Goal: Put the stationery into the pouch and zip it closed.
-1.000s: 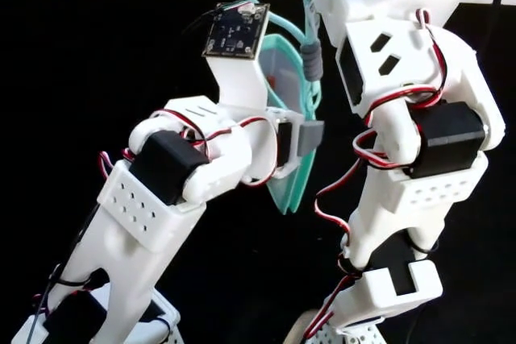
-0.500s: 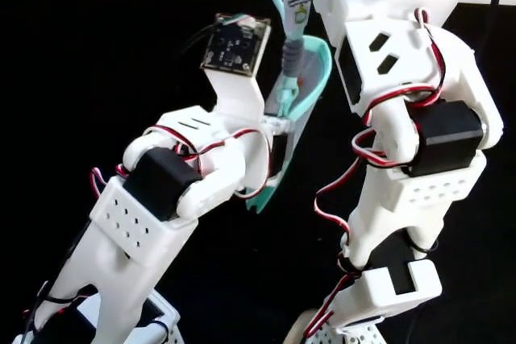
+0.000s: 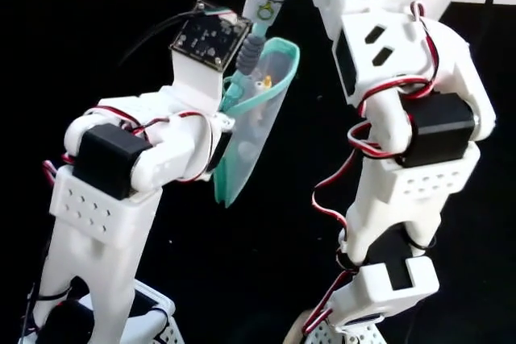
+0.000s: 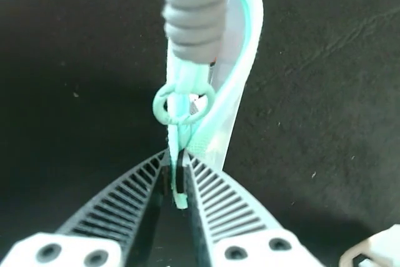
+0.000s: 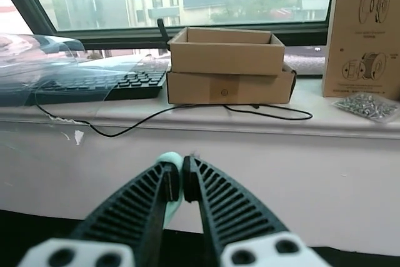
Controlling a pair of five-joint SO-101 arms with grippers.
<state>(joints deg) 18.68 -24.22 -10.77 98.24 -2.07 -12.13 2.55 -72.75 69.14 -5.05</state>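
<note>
High view: pouch [image 3: 250, 142], aloft, has swung leftward, its end pinched by left gripper [image 4: 178, 176]; right gripper [image 5: 182, 170] clamps zip cord [image 4: 181, 82]. Mouth gaping; zipping judged unfinished.

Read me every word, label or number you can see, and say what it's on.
No text is readable.
Tall carton: spool drawings, print too small.
Flat box: round mark, blurred.
Keyboard: keys too small.
Pouch tag: small picture, no legible words.
</note>
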